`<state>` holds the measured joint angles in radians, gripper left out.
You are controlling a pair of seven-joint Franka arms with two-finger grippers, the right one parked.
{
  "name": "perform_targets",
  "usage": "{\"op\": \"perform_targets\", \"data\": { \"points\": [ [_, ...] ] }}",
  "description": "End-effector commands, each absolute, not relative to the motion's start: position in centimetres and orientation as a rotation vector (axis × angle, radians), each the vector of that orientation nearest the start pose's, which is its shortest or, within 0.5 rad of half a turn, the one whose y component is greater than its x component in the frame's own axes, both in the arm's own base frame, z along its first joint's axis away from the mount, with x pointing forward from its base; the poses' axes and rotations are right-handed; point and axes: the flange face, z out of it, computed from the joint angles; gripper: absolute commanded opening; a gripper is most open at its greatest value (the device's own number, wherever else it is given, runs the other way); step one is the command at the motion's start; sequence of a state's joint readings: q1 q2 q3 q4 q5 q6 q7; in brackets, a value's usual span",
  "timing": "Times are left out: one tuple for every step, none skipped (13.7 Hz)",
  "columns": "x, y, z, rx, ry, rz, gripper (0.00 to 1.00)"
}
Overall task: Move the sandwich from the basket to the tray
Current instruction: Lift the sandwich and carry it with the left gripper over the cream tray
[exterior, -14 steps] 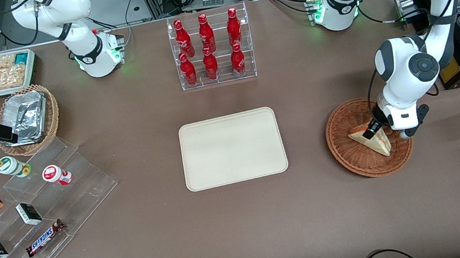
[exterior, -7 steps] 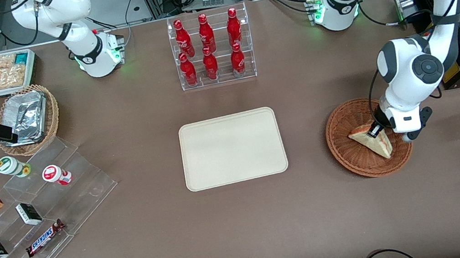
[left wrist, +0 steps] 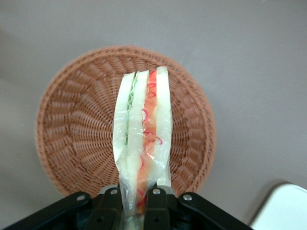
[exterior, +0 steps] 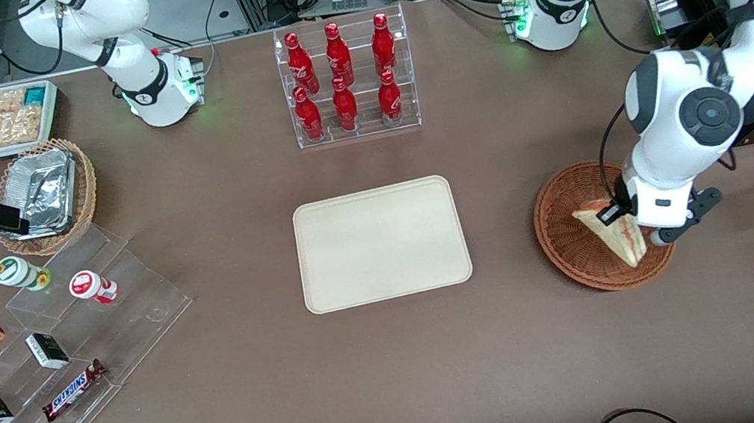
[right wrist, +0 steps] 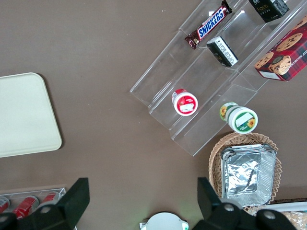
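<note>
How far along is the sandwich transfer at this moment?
Done: the gripper is shut on the sandwich and has it hanging above the basket. In hand: the lift. Left: carry it to the tray, which holds nothing, and release.

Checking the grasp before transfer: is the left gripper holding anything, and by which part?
Yes. The left gripper is shut on the triangular white-bread sandwich, pinching one end, above the round reddish-brown wicker basket.

Reddish-brown woven basket (left wrist: pixel 72 129), white sandwich (left wrist: pixel 144 143) with red-orange filling, cream tray (exterior: pixel 380 243), black gripper (left wrist: pixel 136 203) clamping sandwich above basket
</note>
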<state>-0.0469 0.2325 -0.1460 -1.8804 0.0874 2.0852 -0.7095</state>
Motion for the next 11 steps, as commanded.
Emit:
{"op": "perform_targets", "data": {
  "points": [
    [60.7, -15.0, 43.3, -3.037, -0.6, -0.021, 0.0],
    [60.3, -17.6, 43.9, -3.061, -0.531, -0.038, 0.0],
    [59.9, -20.0, 44.2, -3.068, -0.446, -0.065, 0.0],
    [59.5, -22.4, 44.4, -3.076, -0.367, -0.087, 0.0],
    [59.2, -24.1, 44.6, -3.094, -0.334, -0.094, 0.0],
    [59.2, -25.9, 44.4, -3.116, -0.301, -0.088, 0.0],
    [59.2, -27.5, 44.6, -3.147, -0.274, -0.079, 0.0],
    [59.2, -28.9, 44.3, -3.168, -0.246, -0.064, 0.0],
    [58.4, -31.0, 44.3, -3.185, -0.193, -0.058, 0.0],
    [57.8, -32.3, 44.1, -3.195, -0.153, -0.046, 0.0],
    [57.0, -33.9, 43.7, -3.201, -0.107, -0.033, 0.0]
  ]
}}
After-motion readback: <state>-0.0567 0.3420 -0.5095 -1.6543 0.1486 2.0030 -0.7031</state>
